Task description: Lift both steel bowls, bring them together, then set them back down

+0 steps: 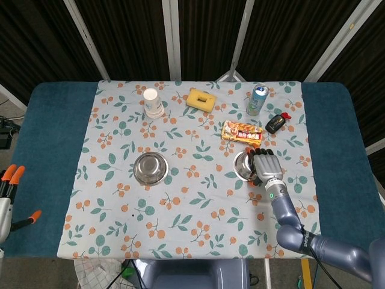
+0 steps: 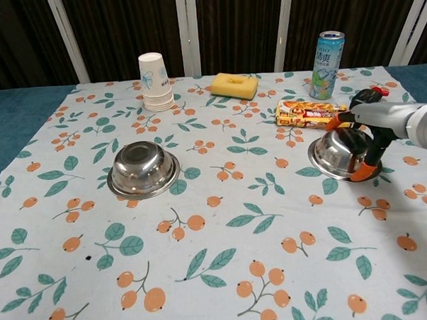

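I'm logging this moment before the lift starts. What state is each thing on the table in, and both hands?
Left bowl: upside down on the cloth, untouched.
Right bowl: upside down on the cloth, right hand's fingers around its rim.
Right hand: fingers curled over the right bowl's edge.
Left hand: off the cloth at the table's left edge, holding nothing.
Paper cups: stacked, upside down.
Can: standing upright.
Snack box: lying flat.
Sponge: lying flat.

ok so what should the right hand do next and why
Probably close the fingers on the bowl's rim. The right hand is draped over the right bowl, which sits on the cloth; the left hand waits far from the left bowl.
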`<state>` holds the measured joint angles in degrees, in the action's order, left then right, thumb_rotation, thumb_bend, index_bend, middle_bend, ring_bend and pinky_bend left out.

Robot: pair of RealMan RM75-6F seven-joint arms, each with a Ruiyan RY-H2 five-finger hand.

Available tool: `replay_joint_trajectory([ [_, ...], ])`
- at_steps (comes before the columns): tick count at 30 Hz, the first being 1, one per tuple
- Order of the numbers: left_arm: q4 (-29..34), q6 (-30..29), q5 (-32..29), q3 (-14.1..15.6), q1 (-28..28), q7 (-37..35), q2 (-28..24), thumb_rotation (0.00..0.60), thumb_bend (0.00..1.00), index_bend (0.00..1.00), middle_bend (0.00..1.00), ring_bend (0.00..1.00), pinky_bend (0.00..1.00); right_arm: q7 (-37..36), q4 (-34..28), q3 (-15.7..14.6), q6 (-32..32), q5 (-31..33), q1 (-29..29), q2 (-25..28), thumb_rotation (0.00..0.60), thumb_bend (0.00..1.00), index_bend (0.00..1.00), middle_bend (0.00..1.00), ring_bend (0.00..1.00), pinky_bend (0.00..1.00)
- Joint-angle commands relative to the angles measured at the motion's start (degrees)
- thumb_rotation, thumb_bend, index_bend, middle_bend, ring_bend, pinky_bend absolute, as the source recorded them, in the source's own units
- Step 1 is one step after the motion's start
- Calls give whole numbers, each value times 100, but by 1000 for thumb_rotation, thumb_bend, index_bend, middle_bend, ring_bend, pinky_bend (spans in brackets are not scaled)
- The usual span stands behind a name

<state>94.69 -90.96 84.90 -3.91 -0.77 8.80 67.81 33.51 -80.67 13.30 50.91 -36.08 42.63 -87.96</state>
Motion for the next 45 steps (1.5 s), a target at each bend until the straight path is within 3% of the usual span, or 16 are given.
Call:
replay_joint_trajectory([
  [1,-16,23,-28,-10,-12,6,24,600,0,67,0,0,102,-55,61,-38,8,-36,27,-52,600,59,159,0,154,138],
  [6,-23,20,-51,-25,-17,16,57,600,0,67,0,0,102,-117,167,-78,2,-92,70,-131,600,59,171,15,189,189],
  [16,-11,-14,-97,-61,-10,0,87,600,10,68,0,0,114,-185,321,-142,138,-265,116,-269,600,58,258,238,367,361],
  [22,201,264,-123,-59,-150,62,-71,600,43,154,87,48,244,-285,203,-107,437,-563,83,-254,600,58,309,286,380,365],
  [25,510,537,-66,-293,-492,55,-267,600,58,206,151,108,309,-291,-24,-68,591,-651,54,-124,600,58,313,287,380,365],
  [31,1289,1917,-963,-699,-1305,402,-813,600,15,194,66,45,251,-178,-435,-20,770,-631,28,169,600,58,314,287,380,365],
  [35,1378,2687,-1568,-919,-1754,308,-923,600,0,167,6,4,183,-176,-643,9,857,-642,-12,352,600,58,328,287,380,365],
  [40,915,3935,-2495,-1134,-2635,373,-751,600,0,131,0,0,119,-173,-1099,81,1043,-654,-119,846,600,58,332,287,380,365],
  [45,344,4569,-3099,-1104,-3295,594,-284,600,0,118,0,0,95,-269,-1366,160,1048,-501,-204,1251,600,58,332,287,380,365],
])
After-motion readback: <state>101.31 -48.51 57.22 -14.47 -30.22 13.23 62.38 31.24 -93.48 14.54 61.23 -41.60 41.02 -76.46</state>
